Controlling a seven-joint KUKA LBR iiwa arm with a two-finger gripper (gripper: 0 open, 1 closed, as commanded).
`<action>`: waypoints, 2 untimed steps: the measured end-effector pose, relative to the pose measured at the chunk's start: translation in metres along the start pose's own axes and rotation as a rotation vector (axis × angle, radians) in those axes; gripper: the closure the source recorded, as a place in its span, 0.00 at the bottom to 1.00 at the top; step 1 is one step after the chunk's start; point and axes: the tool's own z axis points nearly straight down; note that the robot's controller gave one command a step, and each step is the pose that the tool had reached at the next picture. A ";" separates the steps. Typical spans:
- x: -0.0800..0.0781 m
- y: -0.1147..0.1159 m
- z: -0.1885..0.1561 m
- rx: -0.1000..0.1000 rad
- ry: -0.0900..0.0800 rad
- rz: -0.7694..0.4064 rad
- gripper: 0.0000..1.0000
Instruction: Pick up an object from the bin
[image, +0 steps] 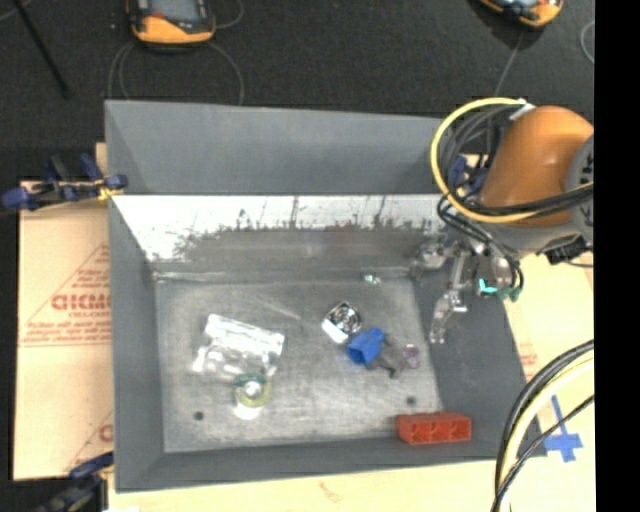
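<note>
Hovering at about three o'clock in the bin (270, 150), the end effector (441, 322) hangs below the orange-capped wrist, right where the floor meets the right-hand slope. Nothing shows in its grip, and whether it is open or closed I cannot tell from this angle. So the pick is not made yet, folks: every item lies down on the bin floor. Nearest, off at the end effector's eight o'clock, is a small dark purplish piece (406, 357), and just beside that, touching or nearly so, a blue plastic block (366, 346). A little farther on toward nine o'clock sits a small black-and-white thing (342, 320), just beside the blue block's upper corner. Down at six o'clock from the end effector, near the front wall, a red rectangular brick (433, 429) lies flat on its own. Way across at the bin's nine o'clock is a clear crinkled plastic packet (238, 345), with a pale green round cap (251, 393) just below it. By my reckoning we're at the very start, with the tool over bare metal and no target singled out. Everything is left to do: line up over one item, descend, close, lift clear.
</note>
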 end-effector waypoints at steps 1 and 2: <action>0.052 0.027 0.094 0.002 -0.013 -0.208 0.00; 0.050 0.026 0.092 0.004 -0.018 -0.211 1.00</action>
